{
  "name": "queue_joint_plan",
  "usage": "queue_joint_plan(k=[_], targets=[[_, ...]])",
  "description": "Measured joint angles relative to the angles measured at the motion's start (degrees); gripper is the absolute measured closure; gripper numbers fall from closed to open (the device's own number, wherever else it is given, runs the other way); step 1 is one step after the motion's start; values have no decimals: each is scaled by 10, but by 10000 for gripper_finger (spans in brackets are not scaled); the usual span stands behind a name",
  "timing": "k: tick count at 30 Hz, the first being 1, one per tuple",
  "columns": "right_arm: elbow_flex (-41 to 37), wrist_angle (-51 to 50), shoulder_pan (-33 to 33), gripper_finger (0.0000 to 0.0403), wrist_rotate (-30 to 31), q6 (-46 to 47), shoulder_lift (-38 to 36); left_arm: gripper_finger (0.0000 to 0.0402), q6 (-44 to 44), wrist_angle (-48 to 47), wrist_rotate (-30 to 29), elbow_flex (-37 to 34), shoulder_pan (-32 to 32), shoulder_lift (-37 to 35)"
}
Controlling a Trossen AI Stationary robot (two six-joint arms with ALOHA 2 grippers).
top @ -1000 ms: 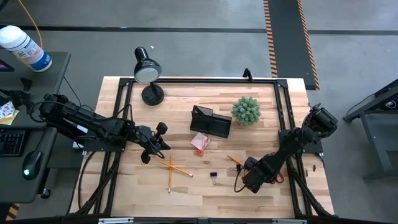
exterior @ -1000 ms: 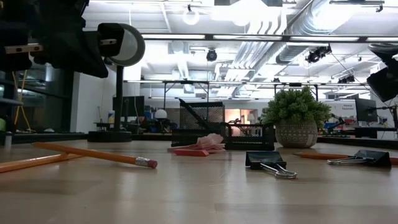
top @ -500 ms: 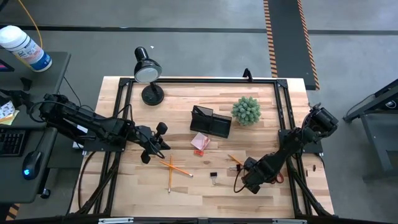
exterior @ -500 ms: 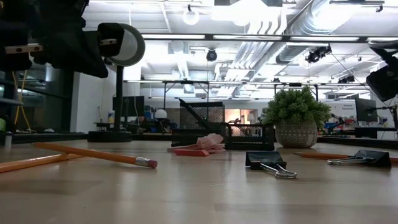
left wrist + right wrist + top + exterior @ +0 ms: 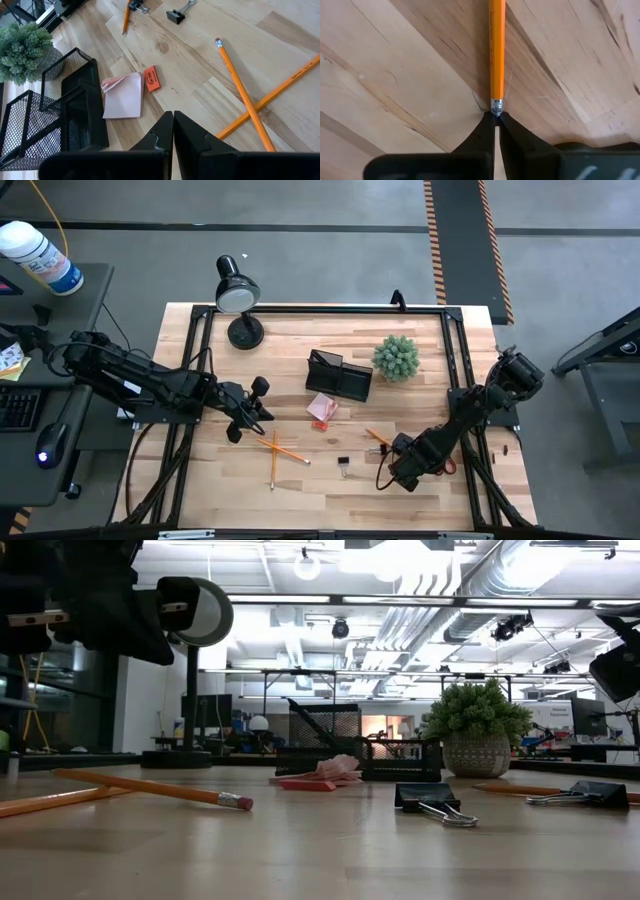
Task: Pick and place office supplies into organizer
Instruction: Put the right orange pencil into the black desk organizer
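Now a pencil lies with its eraser end at the tips of the right gripper's fingers, pressed together; opening them to grasp it would be called for next.

High view looks straight down on the whole desk. Low view sits at desk-top level, facing the room. Both wrist views look close down at the boards; crossed pencils appear in three views.

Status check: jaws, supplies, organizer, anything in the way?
Right gripper shut at pencil end, empty. Left gripper shut, empty. Organizer path unobstructed.
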Motion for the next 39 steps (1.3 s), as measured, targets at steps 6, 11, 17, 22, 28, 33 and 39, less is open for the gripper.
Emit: queue_joint_plan(k=[6, 11, 17, 22, 28, 33, 39], targets=[[-1, -12, 1, 399, 26, 3, -9, 399, 1, 0, 0, 0, 0, 0], [-2, -37, -1, 401, 50, 8, -20, 399, 1, 0, 0, 0, 0, 0], [-2, -50, 0, 402, 55, 12, -32, 399, 1, 0, 0, 0, 0, 0], [-1, -50, 0, 402, 73, 12, -42, 399, 1, 0, 0, 0, 0, 0], [3, -55, 0, 403, 101, 14, -56, 399, 1, 0, 0, 0, 0, 0], [31, -72, 0, 403, 139, 2, -56, 399, 1, 0, 0, 0, 0, 0], [77, -110, 0, 402, 191, -17, -56, 399, 1, 0, 0, 0, 0, 0]])
